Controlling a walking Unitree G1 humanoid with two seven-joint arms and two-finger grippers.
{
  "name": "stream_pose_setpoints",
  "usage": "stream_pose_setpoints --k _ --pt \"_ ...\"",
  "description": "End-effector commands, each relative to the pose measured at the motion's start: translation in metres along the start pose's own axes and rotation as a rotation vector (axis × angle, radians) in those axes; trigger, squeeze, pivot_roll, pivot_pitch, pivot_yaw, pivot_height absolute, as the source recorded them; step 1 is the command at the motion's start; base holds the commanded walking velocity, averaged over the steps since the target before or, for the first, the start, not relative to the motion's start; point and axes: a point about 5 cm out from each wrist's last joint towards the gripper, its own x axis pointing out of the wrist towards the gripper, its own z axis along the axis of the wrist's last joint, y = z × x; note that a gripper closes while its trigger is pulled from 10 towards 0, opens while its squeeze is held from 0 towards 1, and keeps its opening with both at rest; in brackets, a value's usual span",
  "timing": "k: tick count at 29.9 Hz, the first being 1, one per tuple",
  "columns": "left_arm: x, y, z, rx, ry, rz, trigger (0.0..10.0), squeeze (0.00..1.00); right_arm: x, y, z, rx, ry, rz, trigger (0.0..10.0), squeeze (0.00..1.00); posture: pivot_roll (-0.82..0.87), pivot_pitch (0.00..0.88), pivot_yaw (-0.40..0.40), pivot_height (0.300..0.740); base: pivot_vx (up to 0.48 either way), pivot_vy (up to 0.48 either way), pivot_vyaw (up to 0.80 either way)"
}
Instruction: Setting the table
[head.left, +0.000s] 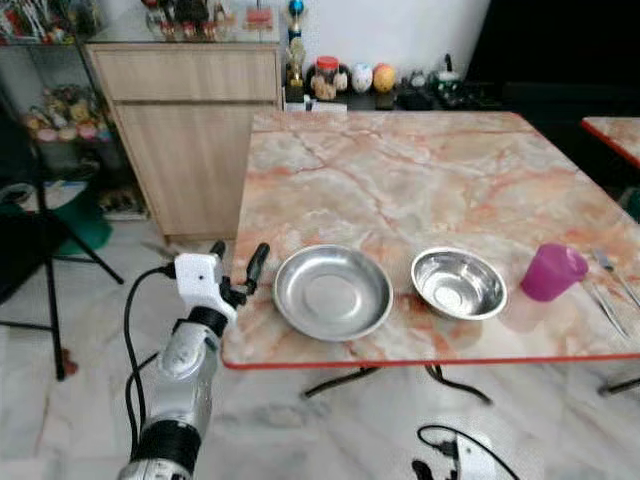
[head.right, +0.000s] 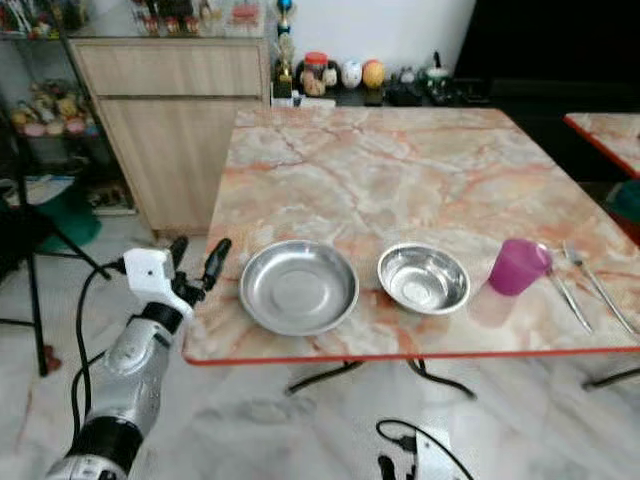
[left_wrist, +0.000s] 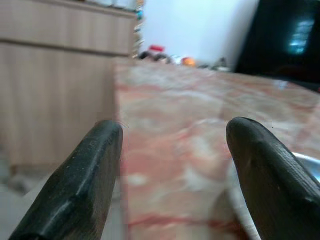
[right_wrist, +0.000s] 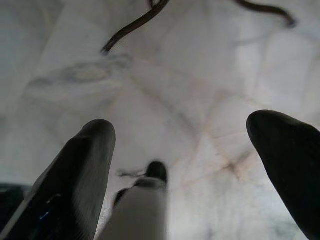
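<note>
Steel plate (head.left: 332, 291) lies just to the right of the left gripper (head.left: 238, 266), whose fingers are spread and empty at the table (head.left: 400, 170) edge; the right gripper (right_wrist: 190, 165) hangs open and low.

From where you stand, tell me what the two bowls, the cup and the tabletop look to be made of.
Shallow wide bowl and deeper small bowl: likely stainless steel, grey with mirror-like glints. Cup: probably plastic, uniform translucent-looking purple. Tabletop: glossy pink-orange marble pattern with a red edge, possibly laminate rather than stone.
</note>
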Motion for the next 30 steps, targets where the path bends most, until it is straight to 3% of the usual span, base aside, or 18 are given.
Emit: stream_pose_setpoints --k 1,6,16,21,30 --pt "0.001 -0.001 0.003 -0.005 -0.008 -0.005 10.0 0.00 -0.001 -0.003 -0.003 0.004 0.009 -0.009 10.0 0.00 0.08 0.000 -0.046 0.740 0.000 0.000 0.00" --pt "0.002 -0.003 0.004 0.012 -0.005 -0.016 10.0 0.00 -0.001 -0.003 -0.003 -0.005 0.011 -0.006 10.0 0.00 0.08 0.000 -0.046 0.740 0.000 0.000 0.00" --pt "0.002 -0.002 0.004 0.006 -0.001 -0.012 10.0 0.00 -0.002 -0.004 -0.003 -0.038 0.004 -0.012 10.0 0.00 0.08 0.000 -0.045 0.740 0.000 -0.302 0.00" --pt "0.003 -0.002 0.003 0.010 0.004 -0.009 10.0 0.00 0.000 0.005 -0.004 -0.054 0.000 -0.001 10.0 0.00 0.08 0.000 -0.045 0.740 0.000 -0.308 0.00" --pt "0.006 -0.001 0.004 -0.008 0.025 0.013 10.0 0.00 0.000 0.003 0.000 -0.011 -0.010 -0.013 10.0 0.00 0.08 0.000 -0.044 0.740 0.000 -0.034 0.00"
